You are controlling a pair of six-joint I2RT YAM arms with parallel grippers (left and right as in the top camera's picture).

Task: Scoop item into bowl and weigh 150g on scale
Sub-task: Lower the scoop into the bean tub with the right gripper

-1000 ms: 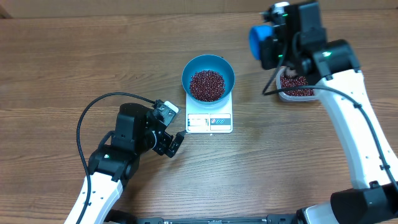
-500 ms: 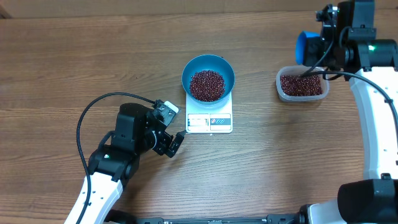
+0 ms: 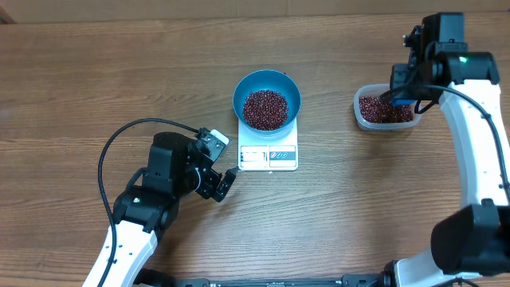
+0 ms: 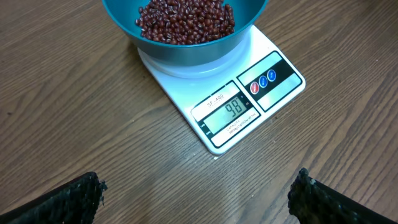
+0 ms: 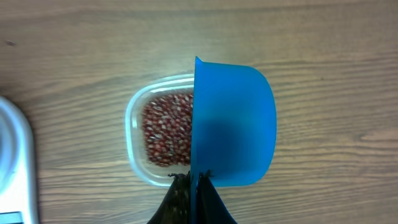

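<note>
Scooping is the step in hand: the right fingers (image 5: 186,200) pinch the handle of the blue scoop (image 5: 233,124) above the clear tub (image 3: 386,112) of beans (image 5: 166,130), while the left fingers (image 4: 68,199) stand wide and empty just beside the scale (image 3: 268,157). The bowl (image 3: 267,89) sits on the scale's far half holding a heap of beans, and the display reads 98, so I judge more is needed. Next the scoop must dip into the tub. It lies turned on its side, rim toward the tub, long axis running out from the fingers. The scale's display edge faces the robot.
</note>
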